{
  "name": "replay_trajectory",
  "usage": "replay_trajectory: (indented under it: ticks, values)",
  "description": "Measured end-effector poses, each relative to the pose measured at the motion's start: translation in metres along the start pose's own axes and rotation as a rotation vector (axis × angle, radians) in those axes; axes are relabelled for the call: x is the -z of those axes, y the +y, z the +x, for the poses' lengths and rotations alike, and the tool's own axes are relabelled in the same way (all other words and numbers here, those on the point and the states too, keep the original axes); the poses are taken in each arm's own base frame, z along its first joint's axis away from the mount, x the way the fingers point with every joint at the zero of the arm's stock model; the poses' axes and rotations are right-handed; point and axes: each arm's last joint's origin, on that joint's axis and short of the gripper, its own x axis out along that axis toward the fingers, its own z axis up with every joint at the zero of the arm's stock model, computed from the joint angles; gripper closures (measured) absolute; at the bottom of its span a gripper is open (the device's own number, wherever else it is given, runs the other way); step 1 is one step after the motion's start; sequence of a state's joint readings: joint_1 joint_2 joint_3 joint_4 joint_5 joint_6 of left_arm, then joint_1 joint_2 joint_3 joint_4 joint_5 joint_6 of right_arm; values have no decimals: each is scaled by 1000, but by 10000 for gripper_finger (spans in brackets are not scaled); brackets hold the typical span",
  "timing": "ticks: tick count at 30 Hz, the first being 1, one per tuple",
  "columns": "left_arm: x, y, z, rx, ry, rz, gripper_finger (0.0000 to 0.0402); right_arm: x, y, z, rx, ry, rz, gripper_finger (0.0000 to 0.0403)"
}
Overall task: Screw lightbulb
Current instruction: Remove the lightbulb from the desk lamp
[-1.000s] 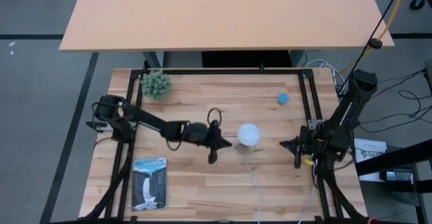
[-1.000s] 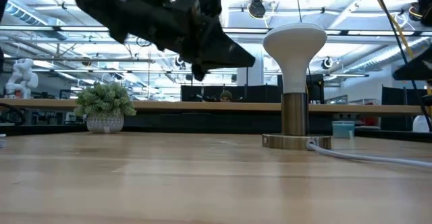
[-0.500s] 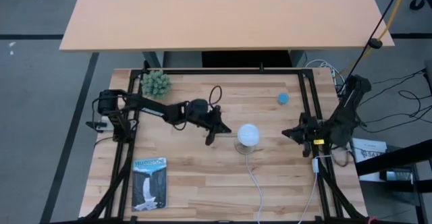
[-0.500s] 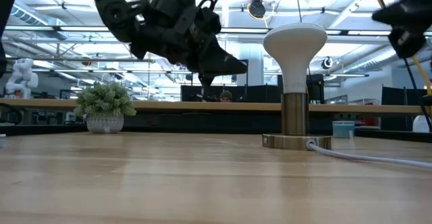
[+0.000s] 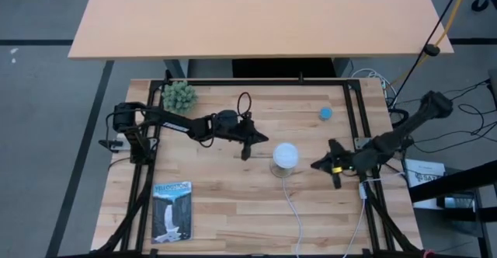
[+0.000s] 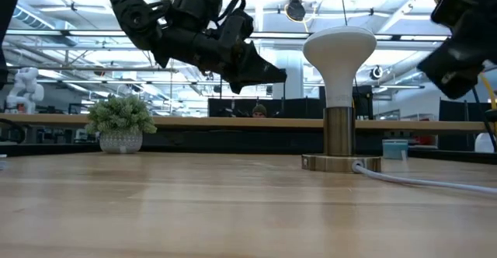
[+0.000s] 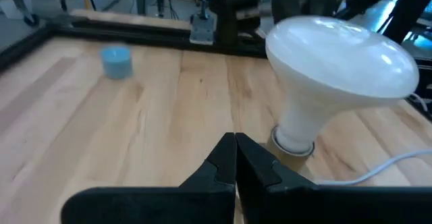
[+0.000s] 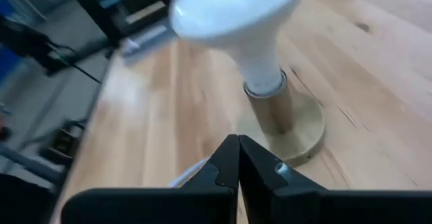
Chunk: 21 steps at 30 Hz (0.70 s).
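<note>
The white lightbulb (image 5: 285, 155) stands upright with its base in the brown socket (image 6: 338, 136), which rises from a round disc (image 6: 342, 163) on the table. It also shows in the left wrist view (image 7: 341, 69) and the right wrist view (image 8: 236, 11). My left gripper (image 5: 248, 149) is shut and empty, above the table to the bulb's left (image 7: 235, 140). My right gripper (image 5: 315, 165) is shut and empty, to the bulb's right (image 8: 237, 143). Both point at the bulb and touch nothing.
A white cord (image 5: 293, 211) runs from the socket disc to the near edge. A small blue object (image 5: 325, 113) sits at the far right, a potted plant (image 5: 179, 96) at the far left, and a booklet (image 5: 172, 210) at the near left.
My left gripper has drawn back from the bulb's near-left side toward the far edge and stays shut. My right gripper has risen, then swung toward the table's left, closer to the bulb. The bulb has not moved.
</note>
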State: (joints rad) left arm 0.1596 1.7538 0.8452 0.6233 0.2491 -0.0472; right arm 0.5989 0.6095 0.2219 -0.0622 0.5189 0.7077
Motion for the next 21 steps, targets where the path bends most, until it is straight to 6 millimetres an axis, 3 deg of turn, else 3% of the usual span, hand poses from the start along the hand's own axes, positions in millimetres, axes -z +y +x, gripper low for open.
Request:
replay_trajectory:
  ticks: [10,13,21]
  values:
    - [2,-11,3,21,12,152,401,-4,33,57,112,80,-175,403]
    - [9,-9,7,1,29,166,401,3,37,73,148,80,-184,403]
    - [25,-2,34,6,40,162,401,12,48,102,157,-119,-206,403]
